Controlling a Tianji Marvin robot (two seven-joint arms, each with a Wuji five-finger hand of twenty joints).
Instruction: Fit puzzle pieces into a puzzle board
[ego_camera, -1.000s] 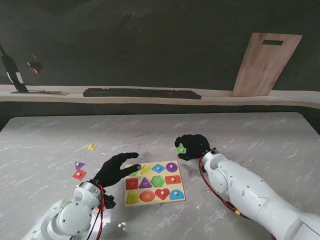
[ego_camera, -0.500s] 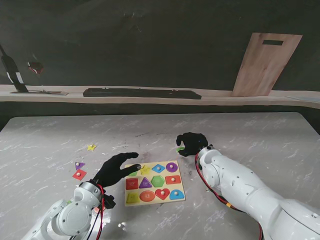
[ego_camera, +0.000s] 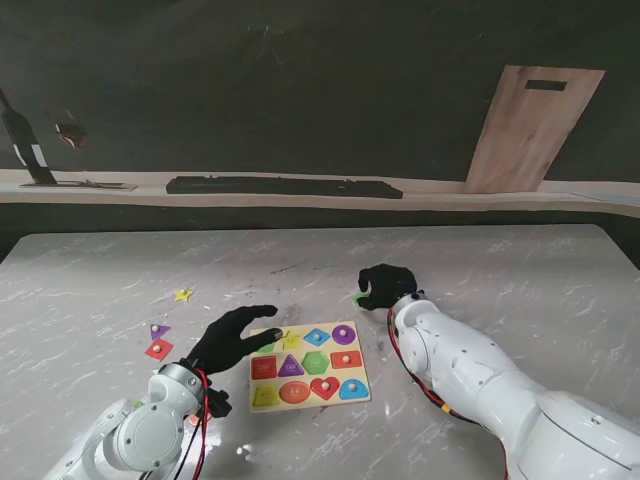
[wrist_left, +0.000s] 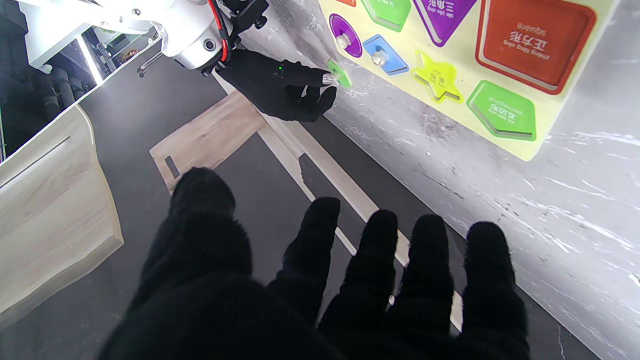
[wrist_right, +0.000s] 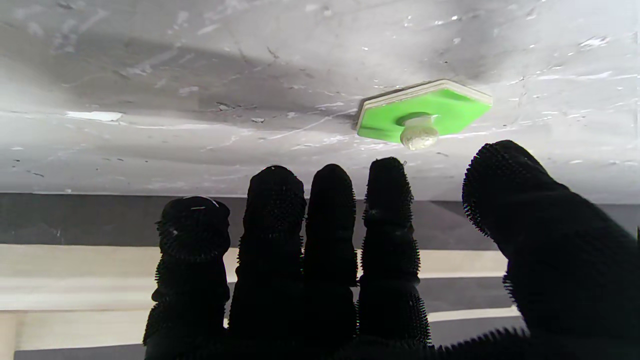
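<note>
Bare tabletop (ego_camera: 500, 270) right of puzzle board (ego_camera: 308, 367), left robot hand (ego_camera: 232, 338) over board's left edge

The table (ego_camera: 520, 270) looks like matt grey marble-patterned stone or laminate, scuffed in places. The puzzle board (ego_camera: 309, 398) seems painted wood with a pale yellow face. The green piece (wrist_right: 425, 111) shows a layered plywood edge, smooth glossy paint and a whitish plastic knob. Both hands wear black nubbed fabric gloves.
</note>
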